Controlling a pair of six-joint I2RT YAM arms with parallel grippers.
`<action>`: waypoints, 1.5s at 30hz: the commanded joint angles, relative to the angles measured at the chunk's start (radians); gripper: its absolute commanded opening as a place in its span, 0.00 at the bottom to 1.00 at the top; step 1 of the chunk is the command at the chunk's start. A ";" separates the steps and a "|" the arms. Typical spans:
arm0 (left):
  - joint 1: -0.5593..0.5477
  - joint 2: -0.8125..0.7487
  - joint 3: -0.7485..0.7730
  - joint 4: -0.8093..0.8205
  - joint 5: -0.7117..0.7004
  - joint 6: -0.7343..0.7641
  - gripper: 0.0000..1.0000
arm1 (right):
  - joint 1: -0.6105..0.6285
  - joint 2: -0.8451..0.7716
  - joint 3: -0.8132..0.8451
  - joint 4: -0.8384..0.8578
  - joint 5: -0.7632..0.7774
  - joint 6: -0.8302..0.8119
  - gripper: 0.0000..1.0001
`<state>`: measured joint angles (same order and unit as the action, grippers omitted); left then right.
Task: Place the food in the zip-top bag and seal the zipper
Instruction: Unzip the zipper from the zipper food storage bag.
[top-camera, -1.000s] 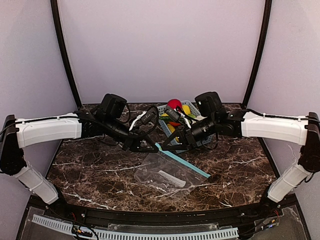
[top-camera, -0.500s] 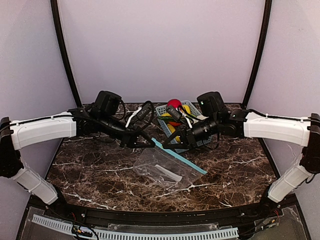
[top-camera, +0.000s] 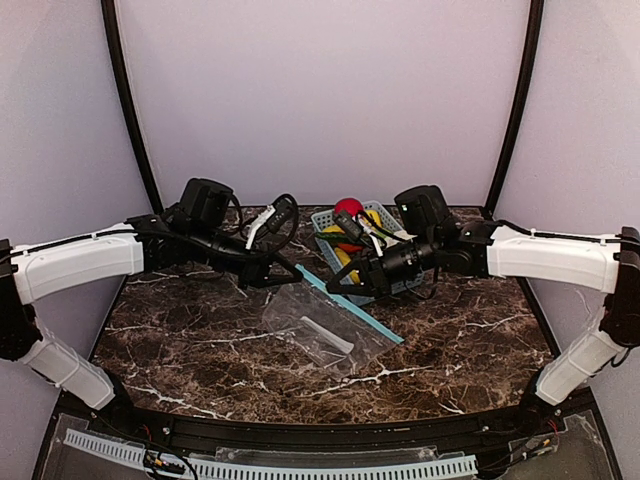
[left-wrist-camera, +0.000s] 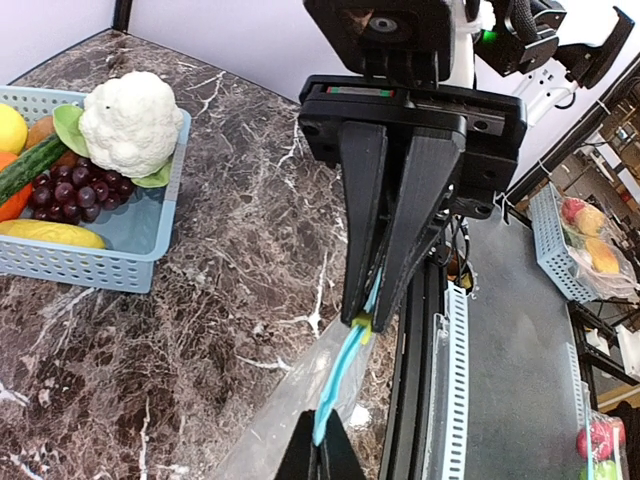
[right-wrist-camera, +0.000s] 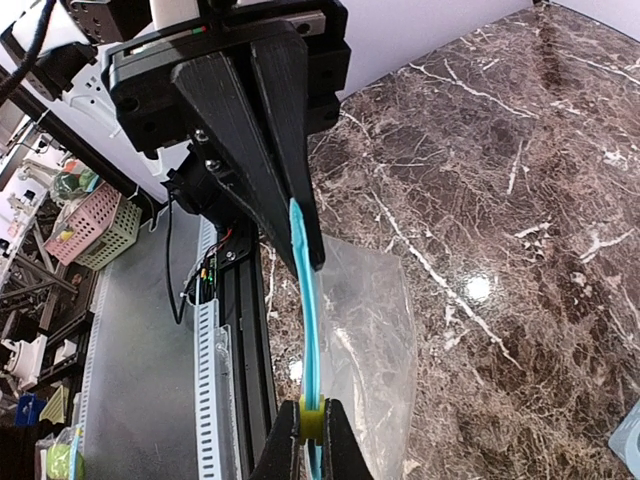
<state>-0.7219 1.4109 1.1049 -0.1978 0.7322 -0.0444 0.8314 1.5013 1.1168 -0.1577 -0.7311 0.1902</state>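
Left claw (left-wrist-camera: 321, 445) is clenched on the zipper (right-wrist-camera: 306, 320), the light-blue strip edging the clear zip-top bag (top-camera: 318, 330). The bag's white label patch (top-camera: 328, 336) faces up near the middle of the marble surface (top-camera: 470, 340). Right claw (right-wrist-camera: 311, 428) pinches the same strip at a small yellow-green slider (right-wrist-camera: 311, 418), which is too small to make out in the top view. The left wrist view alone gives a clear look at the cauliflower (left-wrist-camera: 130, 120) and banana (left-wrist-camera: 48, 234) lying in the blue basket (left-wrist-camera: 95, 272) farther back. Both arms reach inward, low and roughly level, with their wrists facing each other.
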 joint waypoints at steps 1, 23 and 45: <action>0.031 -0.047 -0.016 0.002 -0.093 0.000 0.01 | -0.005 -0.010 -0.024 -0.021 0.070 0.020 0.00; 0.119 -0.082 -0.052 0.063 -0.177 -0.072 0.01 | -0.005 -0.047 -0.089 0.003 0.179 0.057 0.00; 0.199 -0.104 -0.058 0.049 -0.284 -0.095 0.01 | -0.006 -0.104 -0.147 -0.011 0.265 0.075 0.00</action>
<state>-0.5495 1.3529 1.0576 -0.1528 0.5087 -0.1322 0.8314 1.4296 0.9985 -0.1352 -0.4946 0.2493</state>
